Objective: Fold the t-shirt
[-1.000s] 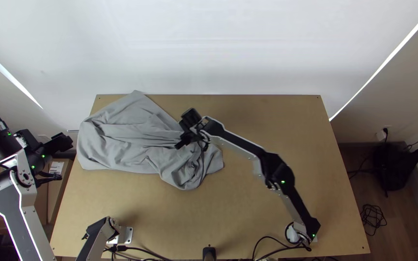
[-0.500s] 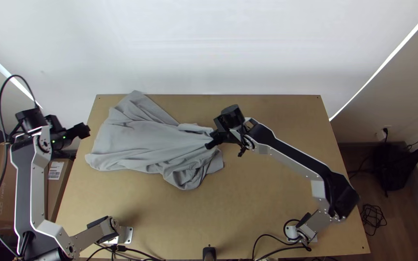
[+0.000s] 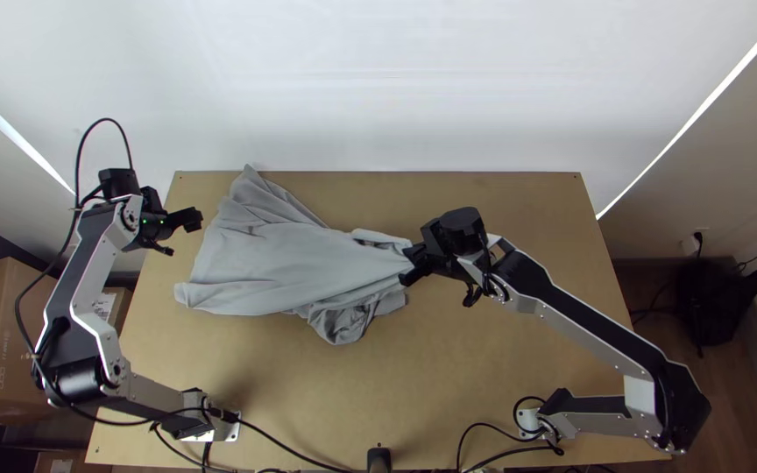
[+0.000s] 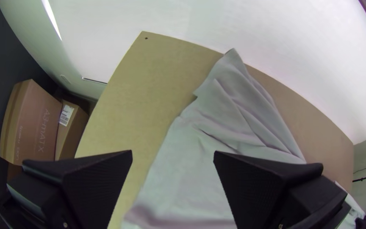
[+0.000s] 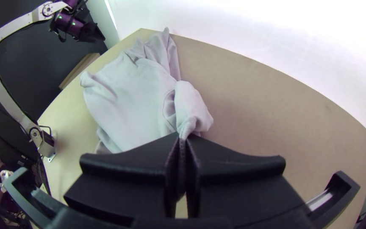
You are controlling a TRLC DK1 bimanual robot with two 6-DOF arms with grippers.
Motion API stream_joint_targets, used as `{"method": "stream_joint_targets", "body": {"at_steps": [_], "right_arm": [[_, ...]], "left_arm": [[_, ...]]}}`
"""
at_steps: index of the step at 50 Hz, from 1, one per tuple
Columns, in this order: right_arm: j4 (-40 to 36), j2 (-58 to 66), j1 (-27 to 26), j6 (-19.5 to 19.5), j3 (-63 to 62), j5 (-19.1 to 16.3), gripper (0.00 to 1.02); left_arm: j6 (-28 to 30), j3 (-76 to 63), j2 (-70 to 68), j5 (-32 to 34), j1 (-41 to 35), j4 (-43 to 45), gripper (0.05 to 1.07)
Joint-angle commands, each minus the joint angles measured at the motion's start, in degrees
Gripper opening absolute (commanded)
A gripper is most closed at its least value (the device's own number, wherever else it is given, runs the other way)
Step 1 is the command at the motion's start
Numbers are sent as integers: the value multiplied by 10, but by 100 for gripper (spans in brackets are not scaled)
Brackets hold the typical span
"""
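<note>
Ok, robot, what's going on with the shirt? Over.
Right gripper shut on t-shirt. Left gripper open, beside it. Shirt partly spread, wrinkled. Possible snag: bunched cloth near right gripper.

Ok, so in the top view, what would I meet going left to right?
Big cardboard box, left gripper, t-shirt, right gripper, right arm's base, white wall plug.

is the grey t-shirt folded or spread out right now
Neither: the t-shirt lies rumpled, with creases across it, and one end is bunched between the right gripper's closed fingers.
</note>
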Motion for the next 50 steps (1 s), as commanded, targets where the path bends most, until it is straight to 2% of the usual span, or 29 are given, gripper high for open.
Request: {"method": "stream_joint_targets", "body": {"at_steps": [1, 16, 19, 25, 50], "right_arm": [[4, -30, -6, 9, -25, 6, 2], [14, -59, -16, 28, -54, 5, 2], [17, -62, -16, 34, -57, 5, 2], [20, -64, -16, 39, -58, 5, 2], [48, -50, -30, 37, -52, 5, 2]], "left_arm": [[2, 30, 45, 6, -3, 17, 101], [-2, 83, 151, 6, -29, 40, 101], [-3, 95, 166, 6, -34, 41, 96], [-2, 116, 192, 6, -43, 41, 96], [17, 136, 252, 6, -58, 25, 94]]}}
